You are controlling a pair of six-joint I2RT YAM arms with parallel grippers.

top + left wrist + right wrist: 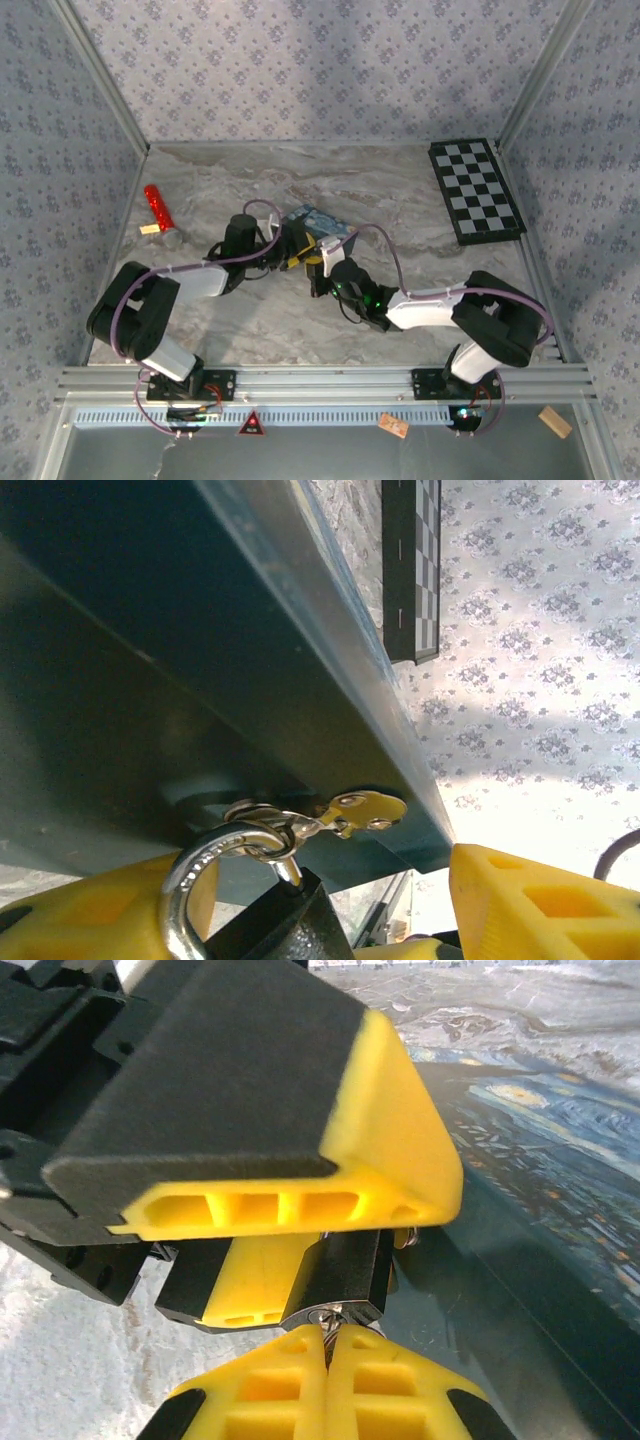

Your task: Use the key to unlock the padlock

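Padlock (350, 1265) up off the table (400, 200), mid-workspace, hanging right against the edge of the blue painted box (540, 1160). Its black body sits between the two arms, keyhole end facing the right one. The key (328, 1322) is in the keyhole; just a sliver of metal shows between lock and fingers. So insertion looks done. Has it turned? Can't tell. In the left wrist view the silver shackle (190, 880) curves over through the metal latch fixed to the box, and whether its free leg has popped is hidden. I'd say the turn, or at least the shackle release, is what's left.

Right gripper (328, 1360) is pinched tight on that key, pads pressed flat together, wrist aimed straight along the lock's axis. Left gripper (330, 910) comes in from the opposite side with its yellow fingers spread. One lies beside the lock body, the other stands well clear, so it's released rather than clamping. Both forearms reach low to meet beside the box.
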